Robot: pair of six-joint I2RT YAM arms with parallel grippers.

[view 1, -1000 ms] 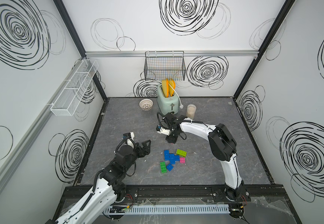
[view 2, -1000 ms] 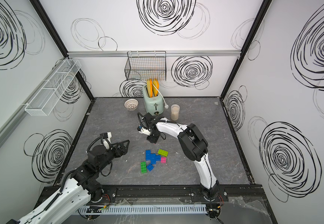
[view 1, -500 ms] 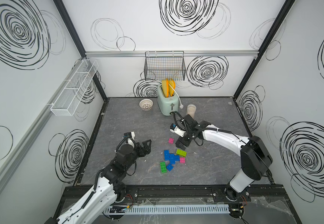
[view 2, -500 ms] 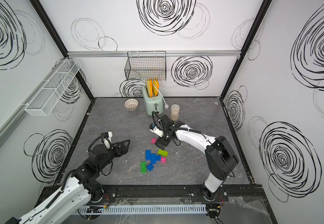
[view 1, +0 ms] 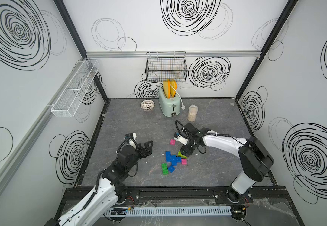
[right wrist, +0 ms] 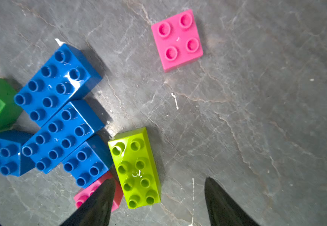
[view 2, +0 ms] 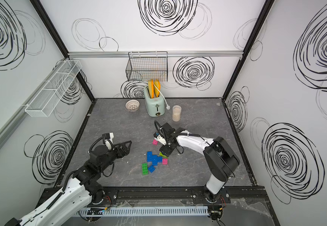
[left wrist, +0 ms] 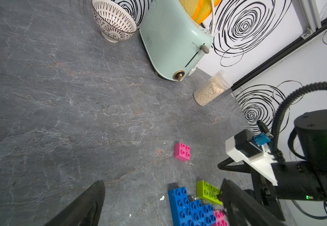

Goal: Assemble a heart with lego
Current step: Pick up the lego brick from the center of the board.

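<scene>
Lego [view 1: 172, 158] lay clustered centrally, one pink brick [view 1: 172, 141] apart farther back; we saw the right gripper [right wrist: 158, 203] open, empty, at the lime brick [right wrist: 137, 168], the left gripper [view 1: 147, 149] wide open, empty.

The blue bricks [right wrist: 61, 84], the lime brick [right wrist: 137, 168] and the pink brick [right wrist: 177, 39] were hard plastic, smooth and glossy, with bright glints on their studs. The surface [right wrist: 256, 117] looked like matt grey stone, veined and faintly rough. The toaster [left wrist: 170, 45] had a smooth satin shell. The bowl [left wrist: 113, 23] looked glazed. The jar [left wrist: 210, 91] was clear-walled with a grainy filling. The wire basket [view 1: 166, 67] was thin black metal.
</scene>
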